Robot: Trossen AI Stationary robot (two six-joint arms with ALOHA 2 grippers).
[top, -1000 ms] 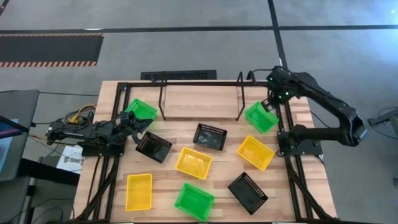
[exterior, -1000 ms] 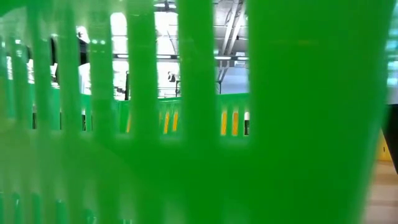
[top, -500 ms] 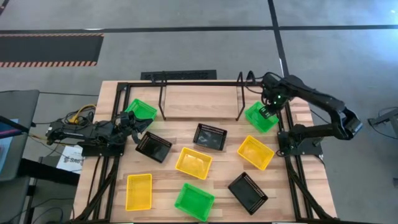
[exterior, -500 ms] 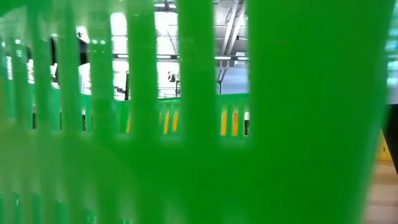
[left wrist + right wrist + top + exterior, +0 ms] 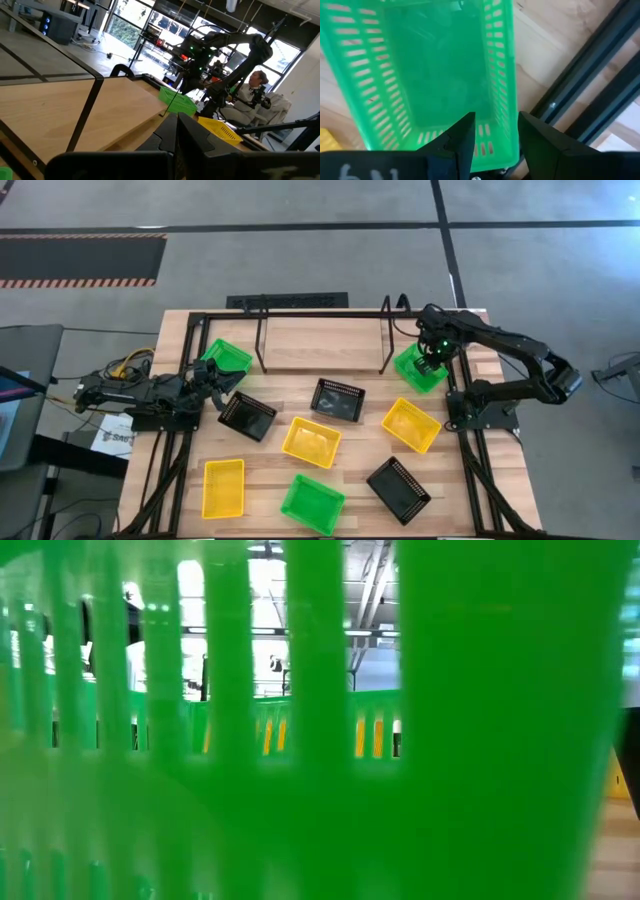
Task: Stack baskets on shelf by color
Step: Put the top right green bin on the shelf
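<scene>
Three green, three yellow and three black baskets lie on the table. My right gripper (image 5: 430, 352) is open just above the green basket (image 5: 420, 368) at the far right. In the right wrist view the gripper (image 5: 495, 137) has one finger inside and one outside this basket's side wall (image 5: 499, 95), and I see no touch. The basket rests on its bottom beside the shelf (image 5: 320, 343). My left gripper (image 5: 213, 376) is shut and rests at the left edge near another green basket (image 5: 228, 358).
Black baskets (image 5: 247, 416) (image 5: 338, 399) (image 5: 399, 489), yellow baskets (image 5: 223, 487) (image 5: 312, 442) (image 5: 410, 425) and a green basket (image 5: 312, 503) are scattered over the table. Black frame rails (image 5: 585, 75) run close beside the right basket. A green basket wall (image 5: 320, 740) fills the low view.
My right gripper has come down and moved toward the table's left and near side, from above the far right corner onto the green basket there. Its fingers now stand on either side of the basket's wall. No basket has moved.
</scene>
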